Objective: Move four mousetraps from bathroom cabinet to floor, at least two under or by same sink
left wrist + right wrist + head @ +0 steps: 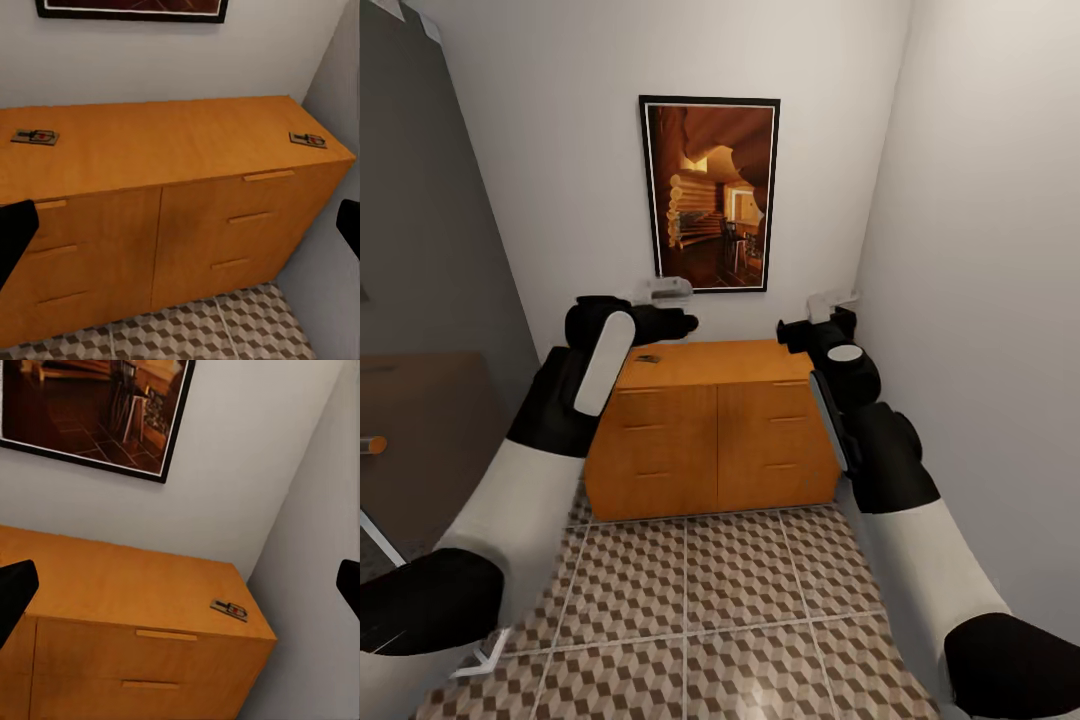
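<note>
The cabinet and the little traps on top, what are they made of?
The cabinet looks like orange-brown wood with a smooth, slightly glossy finish; faint grain shows on its top. The mousetraps seem to be flat brown wooden slabs with dark wire parts, probably metal, though they're too small to be sure.

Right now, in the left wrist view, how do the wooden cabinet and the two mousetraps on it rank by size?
1. The cabinet, by far the largest.
2. The two mousetraps, one near each end of its top, look about alike; I would not rank them.
</note>
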Robot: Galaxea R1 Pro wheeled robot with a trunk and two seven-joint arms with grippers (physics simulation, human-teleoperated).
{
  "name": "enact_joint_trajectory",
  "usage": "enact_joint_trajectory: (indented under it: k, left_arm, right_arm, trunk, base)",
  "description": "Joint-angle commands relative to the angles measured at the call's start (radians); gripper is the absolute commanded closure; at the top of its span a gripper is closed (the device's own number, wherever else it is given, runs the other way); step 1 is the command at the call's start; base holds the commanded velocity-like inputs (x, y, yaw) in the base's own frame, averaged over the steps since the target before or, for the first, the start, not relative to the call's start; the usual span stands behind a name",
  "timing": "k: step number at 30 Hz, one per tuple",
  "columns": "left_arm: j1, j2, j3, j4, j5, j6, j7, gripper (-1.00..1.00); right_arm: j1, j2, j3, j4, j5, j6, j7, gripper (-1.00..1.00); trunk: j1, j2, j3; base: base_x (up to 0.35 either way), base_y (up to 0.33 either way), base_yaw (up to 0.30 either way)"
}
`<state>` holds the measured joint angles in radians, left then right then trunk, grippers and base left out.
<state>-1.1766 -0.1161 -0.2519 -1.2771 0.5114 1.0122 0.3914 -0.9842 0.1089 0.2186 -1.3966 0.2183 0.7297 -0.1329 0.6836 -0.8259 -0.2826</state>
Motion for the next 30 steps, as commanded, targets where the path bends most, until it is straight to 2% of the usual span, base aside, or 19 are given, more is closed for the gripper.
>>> enact_joint_trajectory:
  k: [1,6,7,13,14,20,24,30]
  left_arm:
    - [-0.019,0.0,0.0,0.012,0.013,0.002,0.01,-1.0]
    - [-0.109,0.0,0.004,0.113,0.031,0.0,0.011,-1.0]
    - [-0.145,0.0,0.008,0.17,0.038,-0.002,0.011,-1.0]
    - [-0.244,0.004,0.041,0.373,0.047,-0.014,0.011,-1.0]
    - [-0.272,0.005,0.052,0.44,0.048,-0.026,0.011,-1.0]
    - [-0.341,0.008,0.067,0.618,0.047,-0.1,0.012,-1.0]
    - [-0.356,0.011,0.069,0.664,0.044,-0.131,0.012,-1.0]
    - [-0.359,0.013,0.068,0.684,0.044,-0.151,0.012,-1.0]
  right_arm:
    - [-0.005,0.002,0.002,-0.001,0.0,0.007,-0.004,-1.0]
    - [-0.015,0.013,0.004,-0.006,-0.007,0.008,-0.003,-1.0]
    - [-0.017,0.019,0.009,-0.009,-0.01,0.009,-0.003,-1.0]
    - [-0.019,0.025,0.036,-0.007,-0.012,0.005,-0.008,-1.0]
    - [-0.019,0.026,0.042,-0.005,-0.012,0.003,-0.009,-1.0]
    - [-0.019,0.028,0.052,-0.005,-0.013,0.0,-0.012,-1.0]
    - [-0.018,0.029,0.054,-0.003,-0.014,-0.001,-0.014,-1.0]
    - [-0.013,0.028,0.054,0.007,-0.017,-0.009,-0.015,-1.0]
  trunk:
    - [0.0,-0.001,-0.002]
    - [0.0,-0.001,-0.002]
    - [0.0,-0.001,-0.002]
    - [0.0,-0.001,-0.002]
    - [0.0,-0.001,-0.002]
    - [0.0,-0.001,-0.002]
    - [0.0,-0.001,-0.002]
    - [0.0,-0.001,-0.002]
  base:
    - [0.0,0.0,0.0]
    - [0.0,0.0,0.0]
    - [0.0,0.0,0.0]
    - [0.0,0.0,0.0]
    - [0.0,0.0,0.0]
    - [0.0,0.0,0.0]
    - [0.0,0.0,0.0]
    - [0.0,0.0,0.0]
